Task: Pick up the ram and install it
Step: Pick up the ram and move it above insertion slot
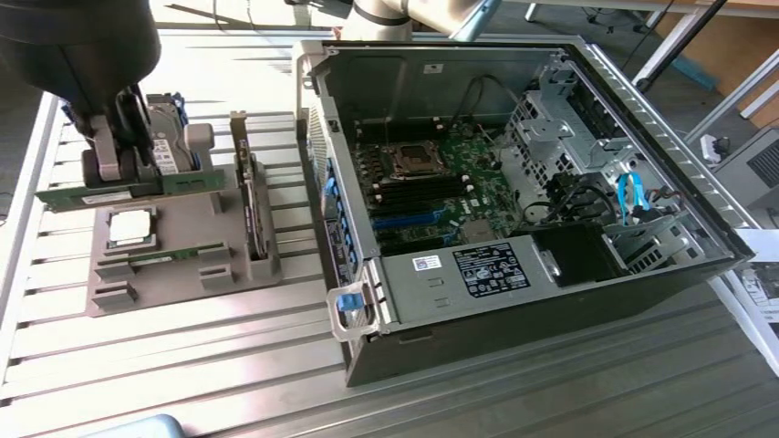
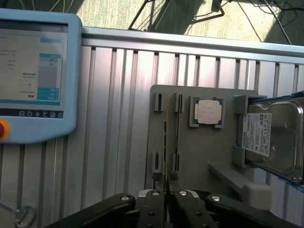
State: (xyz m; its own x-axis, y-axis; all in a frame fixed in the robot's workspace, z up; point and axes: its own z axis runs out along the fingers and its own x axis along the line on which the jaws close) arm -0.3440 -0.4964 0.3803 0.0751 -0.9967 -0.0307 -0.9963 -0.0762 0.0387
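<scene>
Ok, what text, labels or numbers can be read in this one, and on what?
No text is legible.
On the tablet screen: lines too blurred.
On the hard drive, a white label: print too small.
In the computer case, black label and white sticker: too small.
On the ram, a sticker: blurred.

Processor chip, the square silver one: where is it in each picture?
Exterior view: the processor chip lies on the grey holder at the exterior view's left, outside the computer case.
Wrist view: the processor chip lies on that grey holder, next to the hard drive.
Shared landmark: the hard drive.
</scene>
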